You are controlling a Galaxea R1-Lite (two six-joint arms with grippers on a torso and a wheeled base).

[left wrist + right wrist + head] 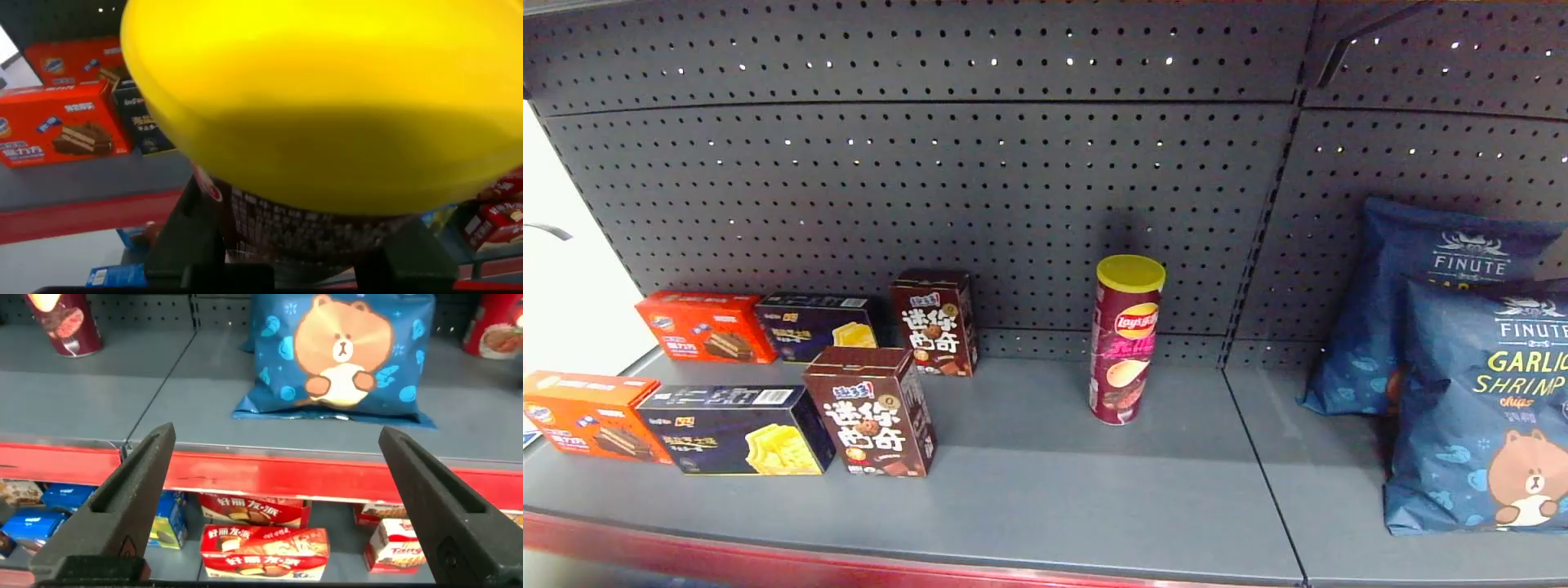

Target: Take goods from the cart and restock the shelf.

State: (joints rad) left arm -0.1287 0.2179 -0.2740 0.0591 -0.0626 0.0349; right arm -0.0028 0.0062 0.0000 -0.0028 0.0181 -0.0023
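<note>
The shelf (pixel 1054 498) lies bare between the front brown box (pixel 872 411) and the upright chip can (pixel 1125 351), and again between that can and the blue bags (pixel 1474 400) on the right. The strip before the can runs open to the red front edge (pixel 768 562). Two rows of boxes (pixel 727 420) crowd the left end.

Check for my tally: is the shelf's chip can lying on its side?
No, the chip can stands upright on its base on the shelf.

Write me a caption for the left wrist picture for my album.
The left gripper clasps a yellow-lidded chip can, with orange snack boxes on the grey shelf behind.
</note>
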